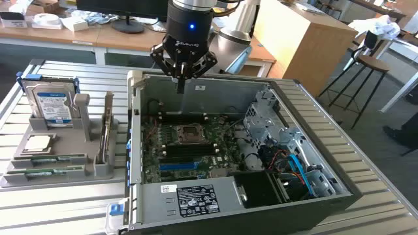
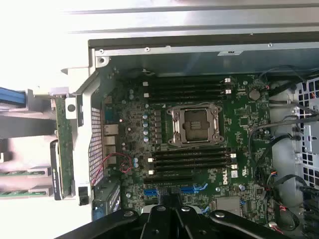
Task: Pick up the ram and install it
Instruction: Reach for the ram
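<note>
Slatted table (image 1: 65, 208): closed claw (image 1: 181, 88) hangs over case (image 1: 219, 93).

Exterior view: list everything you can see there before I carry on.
computer case: one, black and grey, open, middle of table
motherboard: one, green, inside case
power supply: one, grey, white label, case's near end
holder: one, grey, exterior view's left of case
hard drive: one, blue label, upright in holder
CPU chip: one, silver, flat in holder
ram sticks: two, green, flat in holder
table: one, slatted metal
gripper: one, black, shut, nothing held, above case's far wall
</note>
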You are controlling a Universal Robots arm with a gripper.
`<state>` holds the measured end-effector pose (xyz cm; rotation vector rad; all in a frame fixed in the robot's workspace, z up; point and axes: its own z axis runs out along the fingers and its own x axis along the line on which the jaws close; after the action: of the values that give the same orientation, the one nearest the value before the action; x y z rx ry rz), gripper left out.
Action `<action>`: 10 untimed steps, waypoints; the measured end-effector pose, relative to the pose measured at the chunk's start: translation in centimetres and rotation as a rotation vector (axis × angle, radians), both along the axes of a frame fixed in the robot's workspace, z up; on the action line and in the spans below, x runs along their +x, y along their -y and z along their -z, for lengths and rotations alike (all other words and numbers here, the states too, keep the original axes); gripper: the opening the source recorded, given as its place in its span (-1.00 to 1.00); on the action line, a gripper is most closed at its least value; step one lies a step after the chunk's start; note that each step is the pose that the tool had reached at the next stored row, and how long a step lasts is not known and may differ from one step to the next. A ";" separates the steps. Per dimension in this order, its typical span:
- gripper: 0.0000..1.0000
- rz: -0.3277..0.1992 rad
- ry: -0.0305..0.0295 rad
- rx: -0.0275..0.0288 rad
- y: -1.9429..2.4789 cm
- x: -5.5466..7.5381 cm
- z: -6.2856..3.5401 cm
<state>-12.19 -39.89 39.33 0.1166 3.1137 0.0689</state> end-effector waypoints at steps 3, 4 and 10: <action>-0.80 0.000 0.0000 0.0000 0.00 0.0 0.00; -0.80 0.000 0.0000 0.0000 0.00 0.0 0.00; -0.80 0.000 0.0000 0.0000 0.00 0.0 0.00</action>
<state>-12.19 -39.89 39.33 0.1166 3.1137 0.0689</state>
